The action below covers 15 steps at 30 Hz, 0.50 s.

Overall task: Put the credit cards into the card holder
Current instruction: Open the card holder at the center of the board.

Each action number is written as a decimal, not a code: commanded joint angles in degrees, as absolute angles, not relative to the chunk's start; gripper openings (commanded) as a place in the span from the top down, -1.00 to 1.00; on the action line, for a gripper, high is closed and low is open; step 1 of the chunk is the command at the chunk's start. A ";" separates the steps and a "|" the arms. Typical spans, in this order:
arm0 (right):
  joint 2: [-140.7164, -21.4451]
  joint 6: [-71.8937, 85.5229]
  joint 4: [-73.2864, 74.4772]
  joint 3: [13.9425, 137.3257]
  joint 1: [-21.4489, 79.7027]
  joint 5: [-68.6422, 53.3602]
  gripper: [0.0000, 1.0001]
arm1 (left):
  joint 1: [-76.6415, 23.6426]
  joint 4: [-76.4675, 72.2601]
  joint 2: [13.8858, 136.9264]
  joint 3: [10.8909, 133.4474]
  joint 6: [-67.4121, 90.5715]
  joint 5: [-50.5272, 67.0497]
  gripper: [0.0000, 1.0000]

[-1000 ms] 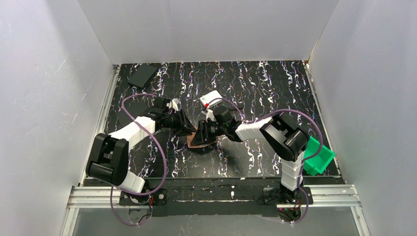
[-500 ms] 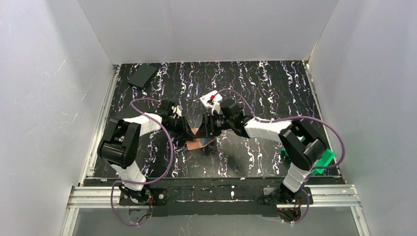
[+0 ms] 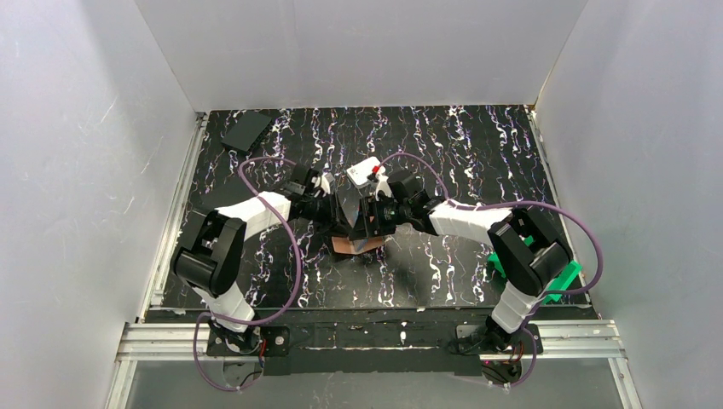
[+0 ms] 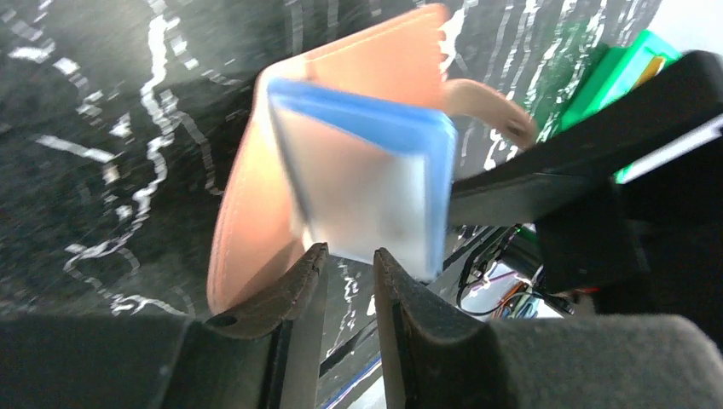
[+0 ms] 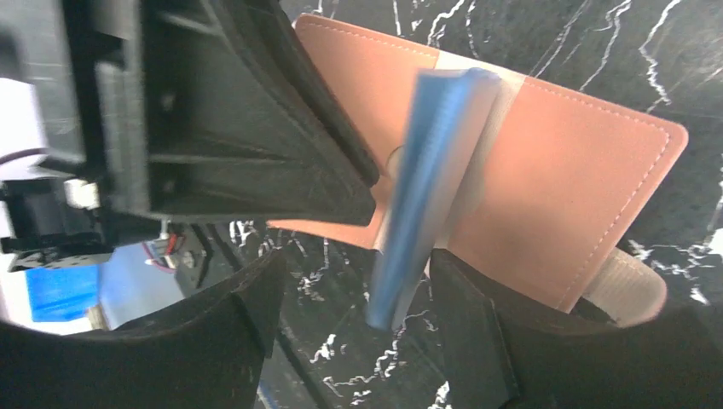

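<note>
We find the card holder [image 4: 247,213] blurred just beyond the left gripper [image 4: 345,264], its near corner hidden behind that claw's fingers. We cannot tell if it grips.

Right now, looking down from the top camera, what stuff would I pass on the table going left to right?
A flat black rectangle → orange-brown card holder → green bin.
</note>
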<state>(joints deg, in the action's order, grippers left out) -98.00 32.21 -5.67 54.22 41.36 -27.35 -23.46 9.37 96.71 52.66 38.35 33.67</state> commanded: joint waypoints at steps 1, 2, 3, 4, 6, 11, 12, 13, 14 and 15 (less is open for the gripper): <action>-96.44 28.10 -3.43 55.46 41.40 -23.17 -0.44 | -25.56 12.04 95.22 57.08 37.16 32.74 0.49; -96.26 27.51 -2.74 55.46 41.40 -22.11 -0.44 | -25.57 12.04 95.69 57.12 37.15 32.73 0.49; -96.10 27.26 -2.31 55.40 41.36 -21.52 -0.42 | -25.60 12.11 96.05 57.00 37.18 32.57 0.49; -95.93 27.21 -2.33 55.23 41.39 -21.30 -0.39 | -25.59 12.13 96.25 56.85 37.11 32.40 0.49; -95.80 27.22 -2.34 55.02 41.31 -21.15 -0.30 | -25.59 12.61 96.47 56.56 36.81 31.87 0.49; -95.48 27.78 -3.59 53.65 40.76 -21.71 -0.15 | -25.59 13.69 96.60 55.59 35.83 29.91 0.49; -95.33 27.90 -4.00 53.30 40.56 -22.05 -0.15 | -25.58 13.83 96.78 55.28 35.78 29.42 0.49; -95.08 28.15 -4.49 52.89 40.28 -22.40 -0.16 | -25.58 13.88 97.02 55.02 35.70 29.21 0.49; -94.95 28.70 -5.13 52.50 39.91 -22.74 -0.17 | -25.58 13.76 97.27 54.77 35.61 29.18 0.50; -94.79 29.16 -6.25 51.99 39.45 -23.11 -0.18 | -25.60 13.61 97.49 54.49 35.60 29.22 0.50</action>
